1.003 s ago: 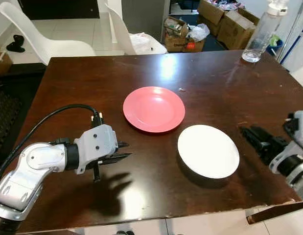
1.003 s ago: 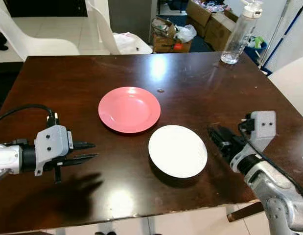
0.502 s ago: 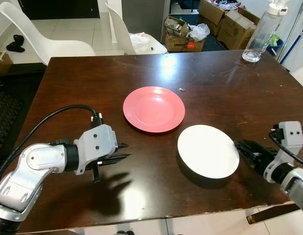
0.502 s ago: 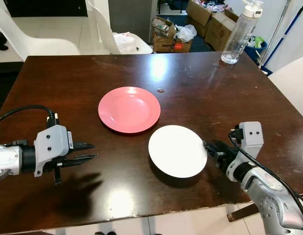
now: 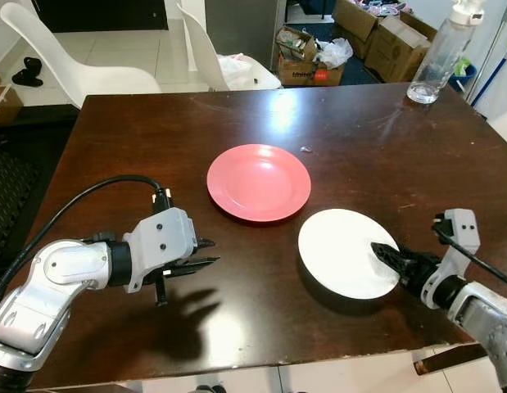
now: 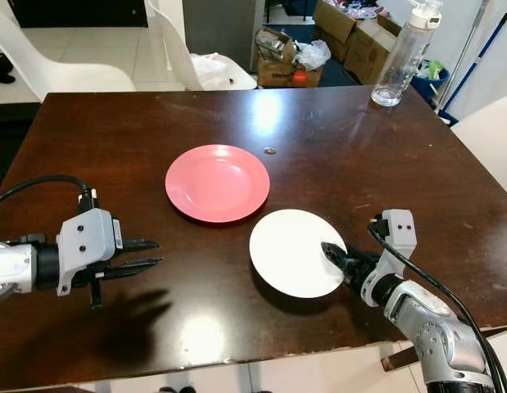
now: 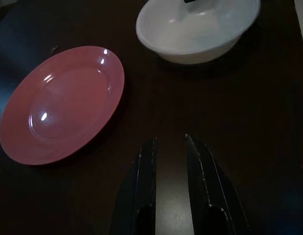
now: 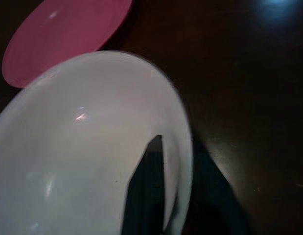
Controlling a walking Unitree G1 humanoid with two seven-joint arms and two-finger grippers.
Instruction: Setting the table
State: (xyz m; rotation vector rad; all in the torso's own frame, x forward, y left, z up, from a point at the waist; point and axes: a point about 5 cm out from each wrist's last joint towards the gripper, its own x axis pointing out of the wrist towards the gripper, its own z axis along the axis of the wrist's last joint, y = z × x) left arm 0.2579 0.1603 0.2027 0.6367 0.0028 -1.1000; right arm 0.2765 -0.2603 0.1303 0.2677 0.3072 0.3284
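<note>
1. Now the right gripper [image 6: 333,255] straddles the near right rim of the white bowl [image 6: 290,250]: one finger [image 8: 147,188] lies inside the bowl, the other outside under the wall, so the rim sits between the jaws. Whether the pads press on it I cannot tell.
2. Beyond those fingertips, across the bowl, lies the pink plate [image 5: 258,182], just beside the bowl's far left edge but apart from it.
3. Over on the other side, the left gripper [image 5: 210,253] hovers above bare table [image 5: 138,155], jaws a small gap apart and holding nothing.
4. Ahead of the left fingers [image 7: 147,161], the plate lies to one side and the bowl farther off to the other, both well clear of the tips.
5. Farther off, a clear bottle [image 5: 440,51] stands at the table's far right corner, well away from both grippers.
6. Behind the table stand white chairs [image 5: 81,61] and cardboard boxes [image 5: 384,37] on the floor.
</note>
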